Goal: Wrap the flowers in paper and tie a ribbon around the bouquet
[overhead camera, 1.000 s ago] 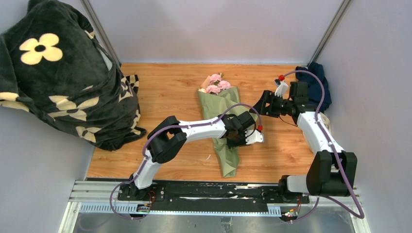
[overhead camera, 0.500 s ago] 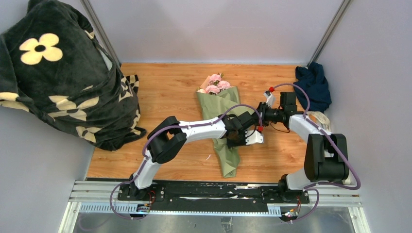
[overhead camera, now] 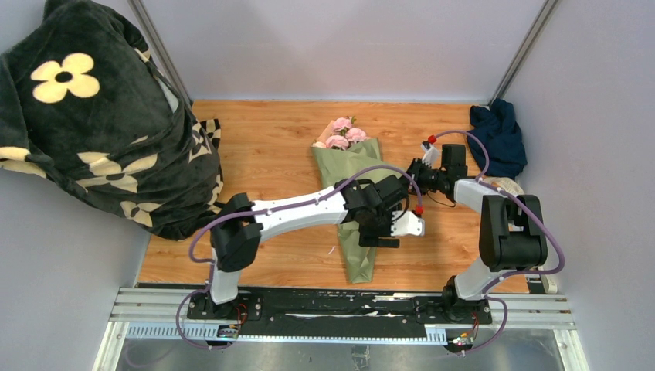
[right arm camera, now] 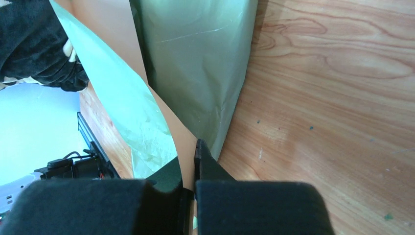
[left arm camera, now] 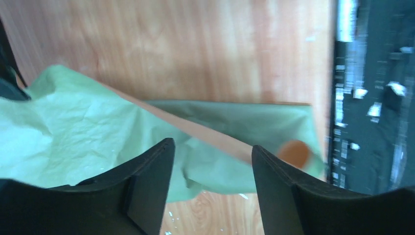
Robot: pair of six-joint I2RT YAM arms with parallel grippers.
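As seen from above, hold just handed over: right gripper (right arm camera: 195, 152) pressed together on the loose edge of the paper (right arm camera: 195, 58), just right of the middle of the bouquet (overhead camera: 340, 166); left gripper (left arm camera: 211, 147) spread over its near half, gripping nothing. One second ago reversed: left shut at the bouquet, right wide open and higher up, at its right edge. Probably keeps the wrap from unrolling and frees the left for the ribbon, unseen. At the bouquet's far end, flowers (overhead camera: 342, 134) wrapped.

Wooden table (overhead camera: 263, 147): orange-brown top with visible grain.
Black blanket (overhead camera: 93, 131), cream flower prints: heaped at the table's far left corner, draping over its left edge.
Dark navy cloth (overhead camera: 498, 135): crumpled at the table's far right corner.
Black mounting strip (overhead camera: 324, 303): along the table's near edge.
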